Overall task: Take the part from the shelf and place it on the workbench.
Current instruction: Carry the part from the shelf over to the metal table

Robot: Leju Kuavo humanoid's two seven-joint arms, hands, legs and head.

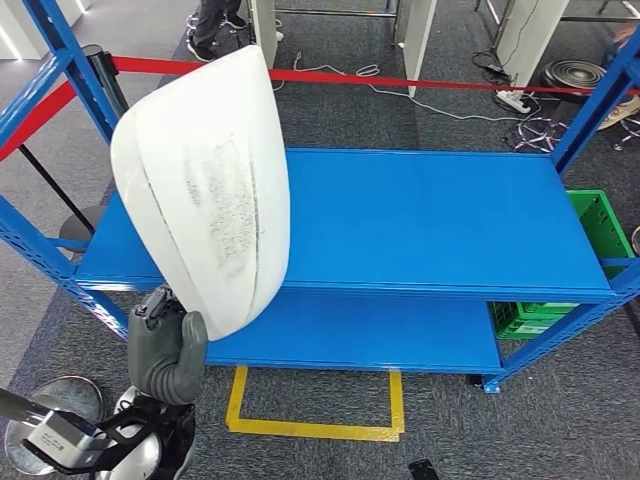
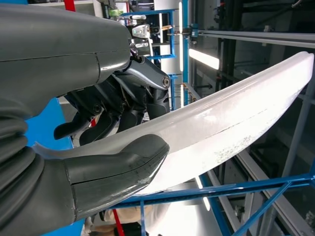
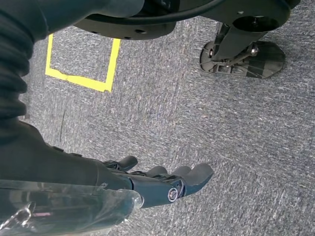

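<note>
Head view: the left robot hand (image 1: 162, 350) holds a large white curved part (image 1: 205, 185) by its lower edge, lifted in front of the blue shelf (image 1: 423, 225); the part stands nearly upright, tilted slightly, with a scuffed grey patch across its face, and it covers the left end of the shelf's upper deck. A lower blue deck lies beneath the upper one, and a green crate (image 1: 596, 225) sits at the far right behind the shelf's post. On the grey carpet in front of the shelf, yellow tape (image 1: 313, 428) marks a rectangle; a red barrier strap (image 1: 423, 80) runs behind the shelf, and a person's shoes (image 1: 204, 45) stand beyond it. Left wrist view: the grey thumb (image 2: 122, 164) presses one face of the white part (image 2: 237, 110) while the darker fingers (image 2: 122, 118) bear on the opposite face, so the edge is pinched between them. Right wrist view: the right robot hand (image 3: 159, 182) hangs above the carpet with its fingers (image 3: 193, 174) extended and close together, holding nothing; a corner of the yellow tape (image 3: 108, 73) lies nearby.
</note>
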